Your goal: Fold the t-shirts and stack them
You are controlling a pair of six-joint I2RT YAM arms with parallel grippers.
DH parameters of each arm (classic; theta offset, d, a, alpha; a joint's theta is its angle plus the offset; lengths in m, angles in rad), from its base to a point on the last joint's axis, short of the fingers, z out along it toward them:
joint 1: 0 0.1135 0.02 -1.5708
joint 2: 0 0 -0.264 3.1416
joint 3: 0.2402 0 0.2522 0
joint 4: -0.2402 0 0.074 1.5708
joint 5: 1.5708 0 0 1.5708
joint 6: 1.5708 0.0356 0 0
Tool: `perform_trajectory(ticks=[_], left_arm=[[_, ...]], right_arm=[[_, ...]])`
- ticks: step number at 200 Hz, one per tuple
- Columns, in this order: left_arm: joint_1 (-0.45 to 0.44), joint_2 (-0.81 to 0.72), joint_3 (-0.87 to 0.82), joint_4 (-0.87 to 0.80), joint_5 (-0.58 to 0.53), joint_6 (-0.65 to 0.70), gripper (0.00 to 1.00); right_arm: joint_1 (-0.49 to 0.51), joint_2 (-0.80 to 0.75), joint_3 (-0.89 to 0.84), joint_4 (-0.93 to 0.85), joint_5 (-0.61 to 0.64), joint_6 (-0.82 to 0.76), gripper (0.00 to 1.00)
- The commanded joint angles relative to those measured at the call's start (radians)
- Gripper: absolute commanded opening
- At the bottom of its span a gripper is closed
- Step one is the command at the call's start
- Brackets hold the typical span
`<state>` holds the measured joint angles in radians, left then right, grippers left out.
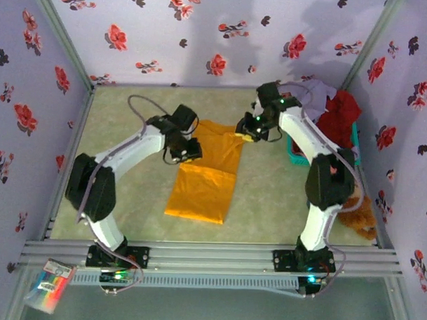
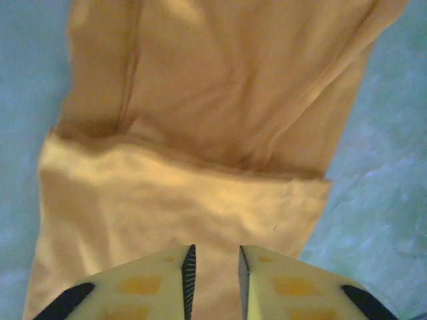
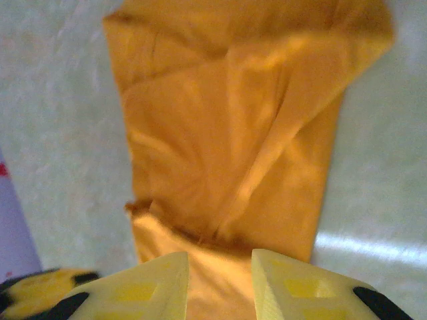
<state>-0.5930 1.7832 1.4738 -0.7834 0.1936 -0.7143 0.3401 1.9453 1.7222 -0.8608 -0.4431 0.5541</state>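
Table (image 1: 268, 204): a pale green surface enclosed by flowered walls, with both arm bases at its near edge.
Orange-yellow t-shirt (image 1: 202, 174) (image 2: 200, 133) (image 3: 233, 133): lay flat at the centre of the table, folded into a long narrow strip.
T-shirt long axis: ran from far to near, with the far end leaning a little to the right and the near end to the left.
T-shirt layers: a cross fold line lay about halfway along the strip; the left wrist view showed one layer lapped over the other there.
Left arm (image 1: 122, 157): rose from its base, bent at the elbow and reached inward to the strip's left edge near the fold line.
Right arm (image 1: 319, 157): stood up on the right, bent over and reached back to the strip's far right corner.
Teal basket (image 1: 295, 156): stood at the far right, partly behind the right arm.
Red t-shirt (image 1: 338, 115): was heaped on the basket.
Lavender t-shirt (image 1: 320, 92): was bunched just behind the red one.
Teddy bear (image 1: 359, 214): lay against the right wall, near the front.
Left gripper (image 1: 188, 151) (image 2: 214, 257): pointed down over the cloth; fingers slightly parted, nothing pinched.
Right gripper (image 1: 248, 132) (image 3: 220, 257): hung over the cloth; fingers parted a little wider, nothing between them.
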Motion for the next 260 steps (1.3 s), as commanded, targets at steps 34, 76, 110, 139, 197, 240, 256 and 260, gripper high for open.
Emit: perform_trajectory(ticks=[34, 76, 110, 139, 197, 240, 256, 260], left_arm=[[0.049, 0.433, 0.559, -0.085, 0.13, 0.197, 0.33], [0.053, 0.71, 0.88, -0.068, 0.285, 0.256, 0.45], [0.055, 0.777, 0.88, 0.043, 0.317, 0.263, 0.49], [0.052, 0.81, 0.89, 0.073, 0.312, 0.269, 0.51], [0.013, 0.818, 0.905, 0.059, 0.154, 0.338, 0.51], [-0.011, 0.822, 0.921, 0.064, 0.062, 0.407, 0.55], [-0.012, 0.83, 0.921, 0.085, 0.104, 0.42, 0.55], [-0.012, 0.833, 0.922, 0.09, 0.119, 0.423, 0.55]], right_arm=[[-0.079, 0.173, 0.108, -0.099, 0.017, -0.067, 0.29], [-0.103, 0.136, 0.048, -0.058, 0.002, -0.05, 0.29], [-0.122, 0.099, -0.001, -0.046, -0.019, -0.049, 0.29], [-0.127, 0.061, -0.048, -0.036, -0.03, -0.048, 0.29], [-0.133, 0.032, -0.101, -0.022, -0.038, -0.048, 0.29], [-0.136, 0.022, -0.123, -0.022, -0.042, -0.052, 0.3], [-0.146, 0.018, -0.133, -0.023, -0.056, -0.051, 0.3], [-0.149, 0.015, -0.138, -0.023, -0.061, -0.051, 0.3]])
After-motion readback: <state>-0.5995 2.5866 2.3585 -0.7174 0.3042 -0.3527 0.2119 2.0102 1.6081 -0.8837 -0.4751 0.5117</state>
